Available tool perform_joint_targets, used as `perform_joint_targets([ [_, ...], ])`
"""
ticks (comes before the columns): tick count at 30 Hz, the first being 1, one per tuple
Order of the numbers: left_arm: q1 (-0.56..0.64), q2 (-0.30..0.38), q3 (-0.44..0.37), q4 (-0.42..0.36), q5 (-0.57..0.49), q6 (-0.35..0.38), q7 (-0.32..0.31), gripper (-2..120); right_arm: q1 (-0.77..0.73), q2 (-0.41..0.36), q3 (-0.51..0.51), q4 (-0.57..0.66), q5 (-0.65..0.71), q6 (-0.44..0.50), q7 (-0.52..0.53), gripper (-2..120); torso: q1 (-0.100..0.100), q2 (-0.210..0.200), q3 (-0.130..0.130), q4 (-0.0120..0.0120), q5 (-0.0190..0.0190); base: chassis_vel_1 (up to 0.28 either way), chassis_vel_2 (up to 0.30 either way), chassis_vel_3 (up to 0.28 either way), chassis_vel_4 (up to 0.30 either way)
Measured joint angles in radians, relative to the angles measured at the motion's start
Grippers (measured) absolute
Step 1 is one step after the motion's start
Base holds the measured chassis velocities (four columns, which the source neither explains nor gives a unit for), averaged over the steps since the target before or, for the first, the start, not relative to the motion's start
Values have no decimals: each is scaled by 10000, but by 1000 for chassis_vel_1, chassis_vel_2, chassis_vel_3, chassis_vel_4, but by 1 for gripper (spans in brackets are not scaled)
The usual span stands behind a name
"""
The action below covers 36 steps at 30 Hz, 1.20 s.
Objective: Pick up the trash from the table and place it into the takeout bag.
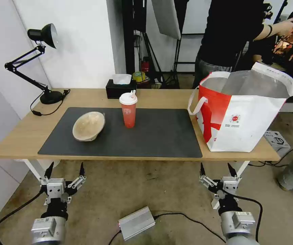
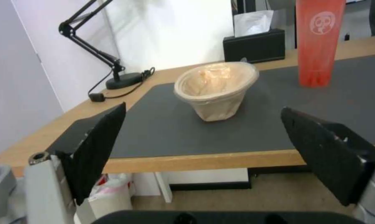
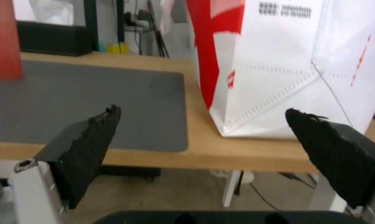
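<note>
A light-wood worktop [image 1: 153,98] on white legs carries a dark grey mat [image 1: 153,136]. On the mat's left part a tan paper-pulp bowl [image 1: 88,126] lies tilted; just right of it a red drink cup [image 1: 128,109] with a white lid stands upright. A black tissue box [image 1: 120,87] sits at the far edge, a black desk lamp [image 1: 44,61] at far left. The takeout bag [image 1: 243,112] stands open at the right end. Below the near edge, the left tool [image 1: 65,170] and right tool [image 1: 218,170] hover over the floor, both spread wide and empty.

left gripper [image 1: 65,167]: low, fingers spread wide | right gripper [image 1: 217,168]: low, fingers spread wide
</note>
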Motion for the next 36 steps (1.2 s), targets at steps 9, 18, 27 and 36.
perform_joint_targets([
  [9, 20, 8, 1, -38, 4, -7, 5, 100, 380, -403, -84, 363, 190, 0, -317, 100, 0, 0, 0, 0, 1, 0, 0, 0, 0],
  [18, 21, 5, 11, -84, 4, -10, 9, 100, 1310, -1137, -519, 832, 823, 1, -1155, 100, 0, 0, 0, 1, 0, 0, 0, 0, 0],
  [27, -74, 23, 150, -18, 167, 16, 13, 100, 2793, -2106, -796, 1012, 2077, -222, -2003, 100, 0, 0, 1, 0, 0, 0, 0, 0, 0],
  [36, -210, 54, 223, 39, 197, 51, 56, 100, 4618, -2768, -1477, 924, 3992, -792, -3392, 100, 0, 0, 0, -1, 1, 0, 0, 0, 0],
])
